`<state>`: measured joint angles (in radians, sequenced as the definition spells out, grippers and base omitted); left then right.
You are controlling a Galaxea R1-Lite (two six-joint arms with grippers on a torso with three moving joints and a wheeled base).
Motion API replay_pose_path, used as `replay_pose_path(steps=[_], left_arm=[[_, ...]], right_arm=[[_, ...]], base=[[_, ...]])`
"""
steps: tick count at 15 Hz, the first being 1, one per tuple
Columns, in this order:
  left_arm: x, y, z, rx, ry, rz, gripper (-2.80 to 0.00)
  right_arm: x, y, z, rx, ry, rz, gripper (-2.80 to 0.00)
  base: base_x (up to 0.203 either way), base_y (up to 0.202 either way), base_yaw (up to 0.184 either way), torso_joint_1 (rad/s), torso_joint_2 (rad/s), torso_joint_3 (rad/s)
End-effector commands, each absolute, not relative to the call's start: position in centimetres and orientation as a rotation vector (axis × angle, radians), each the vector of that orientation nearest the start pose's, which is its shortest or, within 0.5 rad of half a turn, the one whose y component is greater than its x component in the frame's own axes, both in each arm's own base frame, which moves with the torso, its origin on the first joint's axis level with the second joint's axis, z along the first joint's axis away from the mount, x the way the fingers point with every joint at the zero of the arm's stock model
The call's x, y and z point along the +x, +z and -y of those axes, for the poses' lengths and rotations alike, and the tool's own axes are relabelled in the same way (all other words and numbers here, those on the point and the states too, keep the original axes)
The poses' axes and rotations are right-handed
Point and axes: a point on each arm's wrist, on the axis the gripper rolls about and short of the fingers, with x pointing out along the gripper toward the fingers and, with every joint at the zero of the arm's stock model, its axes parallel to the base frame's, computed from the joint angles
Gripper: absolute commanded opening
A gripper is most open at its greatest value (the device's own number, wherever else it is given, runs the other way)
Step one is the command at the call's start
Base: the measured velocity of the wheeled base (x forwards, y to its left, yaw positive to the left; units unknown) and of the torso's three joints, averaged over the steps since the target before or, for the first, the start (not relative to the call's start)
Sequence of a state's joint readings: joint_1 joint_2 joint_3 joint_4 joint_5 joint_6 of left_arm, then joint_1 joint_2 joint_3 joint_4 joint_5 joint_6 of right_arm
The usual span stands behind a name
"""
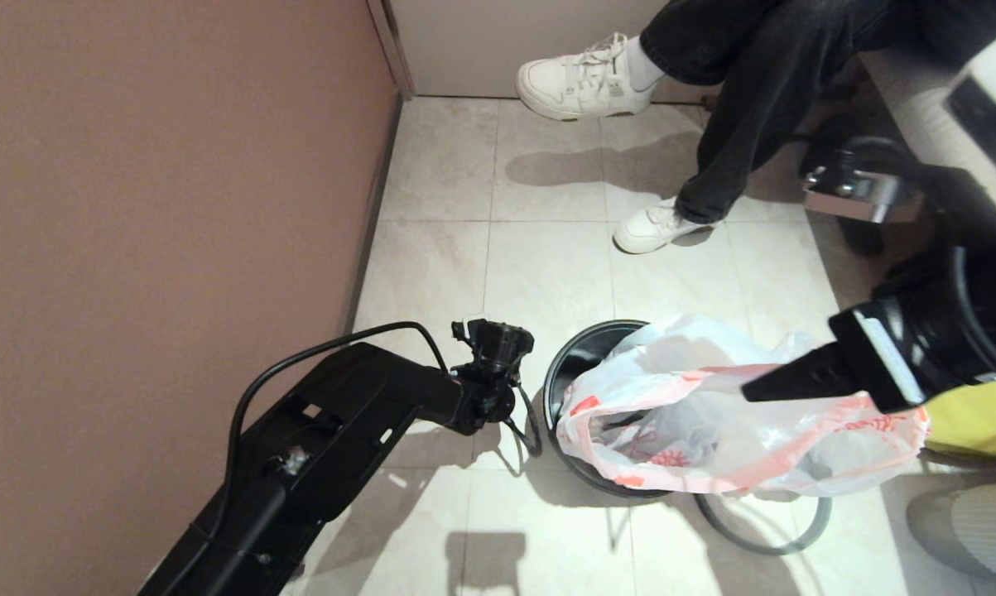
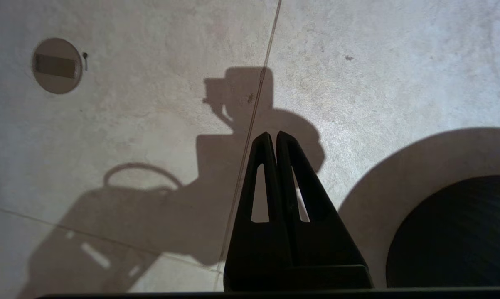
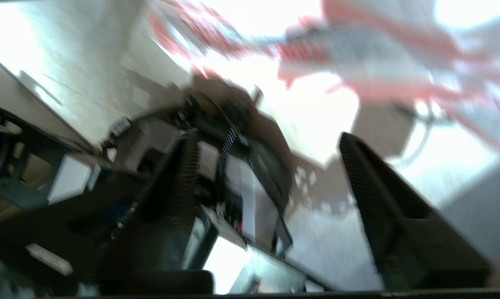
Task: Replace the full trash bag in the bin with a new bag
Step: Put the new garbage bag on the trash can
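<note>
A small round dark tub, the bin (image 1: 565, 364), is being shown on the pale tiled floor (image 1: 547, 265), with a thin grey hoop (image 1: 762, 530) lying on the tiles at its near side. A thin translucent whitish plastic bag with a pink-red edge and red print (image 1: 713, 422) is being draped over the bin's mouth and spilling toward the robot's right; whether trash shapes are inside cannot be told.

The right gripper (image 3: 266, 141) is being held above the bag's right part, its fingers (image 1: 796, 377) spread apart with nothing between them.

The left gripper (image 2: 273, 135) is being held over bare floor just beside the bin's left edge, its fingers pressed together on nothing.

A seated person's white sneakers (image 1: 589, 74) and dark trousers (image 1: 754, 91) are being recorded beyond the bin.
</note>
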<state>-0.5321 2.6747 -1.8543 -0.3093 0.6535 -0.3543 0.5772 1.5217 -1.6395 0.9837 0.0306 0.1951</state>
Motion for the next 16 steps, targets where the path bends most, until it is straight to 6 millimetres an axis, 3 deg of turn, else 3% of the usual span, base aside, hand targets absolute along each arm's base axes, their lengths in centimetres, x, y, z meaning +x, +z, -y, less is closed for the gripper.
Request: replay_pose_path(steps=[1, 5, 8, 13, 16], left_arm=[[45.1, 5.8, 25.9, -0.076, 0.172, -0.358, -2.8], [40.0, 15.2, 26.9, -0.031, 0.095, -0.362, -2.8], [34.9, 20.0, 27.0, 0.015, 0.045, -0.393, -2.8], [26.7, 24.8, 25.8, 0.103, -0.052, -0.47, -2.8], [22.5, 25.6, 25.9, 0.114, -0.134, -0.506, -2.8]], right_arm=[[15.4, 32.0, -8.1, -0.008, 0.403, -0.904, -2.8], [14.2, 27.8, -6.1, 0.076, 0.291, -1.086, -2.8], [12.6, 27.0, -4.6, 0.221, 0.212, -1.03, -2.8], [10.1, 22.6, -3.2, 0.244, 0.136, -1.12, -2.8], [9.9, 21.7, -2.7, 0.291, 0.111, -1.045, -2.8]], base=[[0.0, 0.0, 0.0, 0.0, 0.0, 0.0], [0.0, 0.0, 0.0, 0.0, 0.0, 0.0], [0.0, 0.0, 0.0, 0.0, 0.0, 0.0], [0.0, 0.0, 0.0, 0.0, 0.0, 0.0], [0.0, 0.0, 0.0, 0.0, 0.0, 0.0]])
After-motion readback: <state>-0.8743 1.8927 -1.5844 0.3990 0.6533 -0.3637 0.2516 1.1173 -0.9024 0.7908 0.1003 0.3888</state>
